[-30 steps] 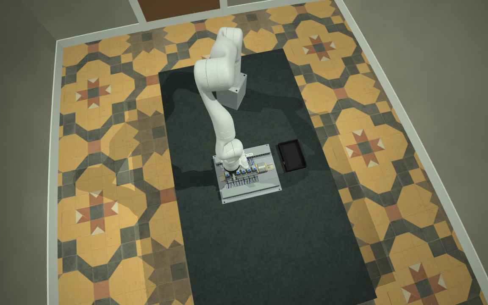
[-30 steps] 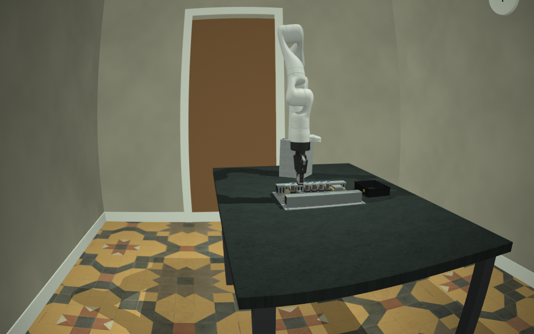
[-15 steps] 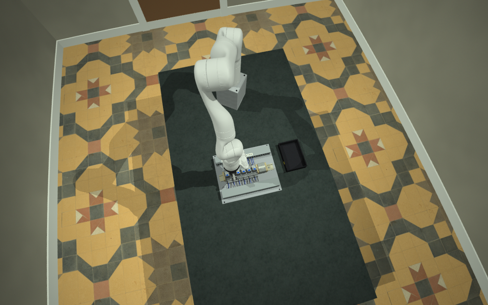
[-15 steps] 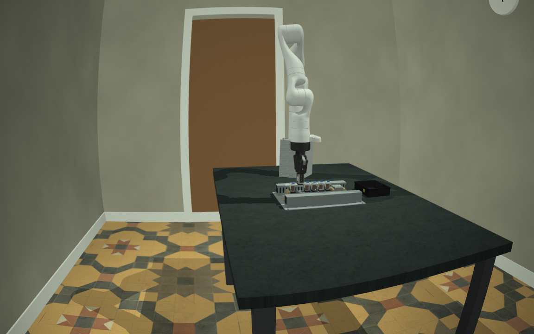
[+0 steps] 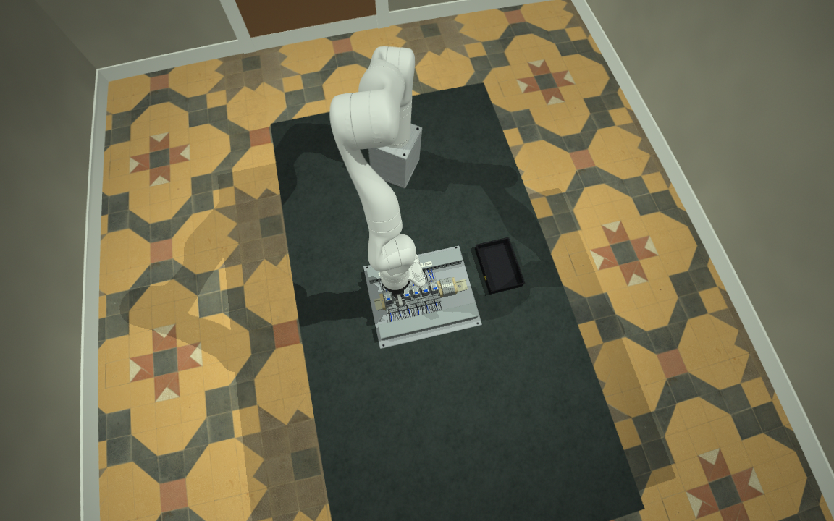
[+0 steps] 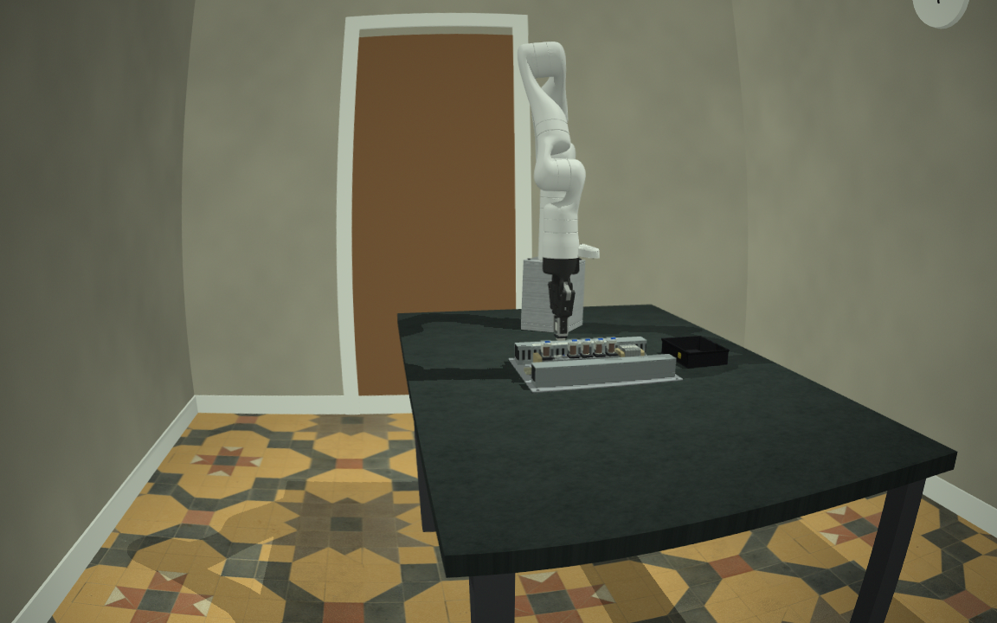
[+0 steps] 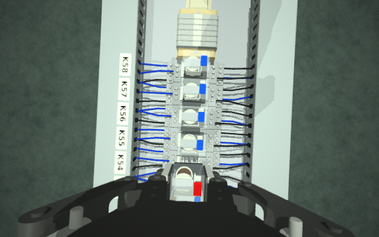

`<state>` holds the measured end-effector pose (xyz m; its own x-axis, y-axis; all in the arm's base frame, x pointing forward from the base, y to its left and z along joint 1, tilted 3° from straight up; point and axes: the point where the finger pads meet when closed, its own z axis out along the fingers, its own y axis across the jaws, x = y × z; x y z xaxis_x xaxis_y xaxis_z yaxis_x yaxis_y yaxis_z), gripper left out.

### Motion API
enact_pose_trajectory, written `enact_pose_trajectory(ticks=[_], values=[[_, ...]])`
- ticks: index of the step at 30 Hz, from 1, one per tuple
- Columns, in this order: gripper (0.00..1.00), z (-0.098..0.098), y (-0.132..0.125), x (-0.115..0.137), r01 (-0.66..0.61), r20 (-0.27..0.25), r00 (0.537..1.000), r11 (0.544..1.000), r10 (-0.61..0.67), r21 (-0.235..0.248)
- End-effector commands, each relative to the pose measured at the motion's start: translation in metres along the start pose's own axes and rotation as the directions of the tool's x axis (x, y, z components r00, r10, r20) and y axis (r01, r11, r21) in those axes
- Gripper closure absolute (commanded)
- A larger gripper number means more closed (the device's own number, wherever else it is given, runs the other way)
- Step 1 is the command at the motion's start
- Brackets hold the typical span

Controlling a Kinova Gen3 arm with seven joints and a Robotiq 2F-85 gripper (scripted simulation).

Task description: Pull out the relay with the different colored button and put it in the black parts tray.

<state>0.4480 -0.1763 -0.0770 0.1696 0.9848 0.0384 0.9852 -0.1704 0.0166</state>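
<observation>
My gripper [image 6: 561,333] [image 7: 187,175] is shut on the relay with the red button [image 7: 197,189], a clear box gripped by its two sides. It hangs upright over the relay row, above its socket, whose slots [image 7: 189,159] show just ahead of it in the wrist view. Four relays with blue buttons [image 7: 203,60] [image 7: 202,89] [image 7: 201,116] [image 7: 200,145] stand in line at K55 to K58. Another blue-button relay [image 6: 547,350] stands on the other side of the gap. The black parts tray [image 5: 506,288] [image 6: 704,356] lies to the right of the panel, with nothing seen in it.
The grey panel [image 5: 465,301] [image 7: 275,148] carries wire ducts [image 6: 602,371] along both sides of the relay row. A ribbed terminal block [image 5: 447,285] [image 7: 197,31] stands at the row's tray-side end. The dark table [image 5: 459,401] [image 6: 641,449] extends around the panel and tray.
</observation>
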Motion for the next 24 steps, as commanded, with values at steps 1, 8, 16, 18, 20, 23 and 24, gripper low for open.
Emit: enact_pose_trajectory(ticks=[1, 8, 16, 18, 20, 23, 24], values=[[1.00, -0.011, 0.003, -0.002, -0.001, 0.003, 1.000, 1.000, 0.001, -0.009], [1.00, -0.035, 0.003, -0.002, -0.001, 0.003, 1.000, 1.000, 0.001, -0.009], [1.00, -0.042, 0.003, -0.002, -0.001, 0.003, 1.000, 1.000, 0.001, -0.009], [1.00, -0.042, 0.003, -0.002, -0.001, 0.003, 1.000, 1.000, 0.001, -0.009], [1.00, -0.042, 0.003, -0.002, -0.001, 0.003, 1.000, 1.000, 0.001, -0.009], [1.00, -0.042, 0.003, -0.002, -0.001, 0.003, 1.000, 1.000, 0.001, -0.009], [1.00, -0.042, 0.003, -0.002, -0.001, 0.003, 1.000, 1.000, 0.001, -0.009]])
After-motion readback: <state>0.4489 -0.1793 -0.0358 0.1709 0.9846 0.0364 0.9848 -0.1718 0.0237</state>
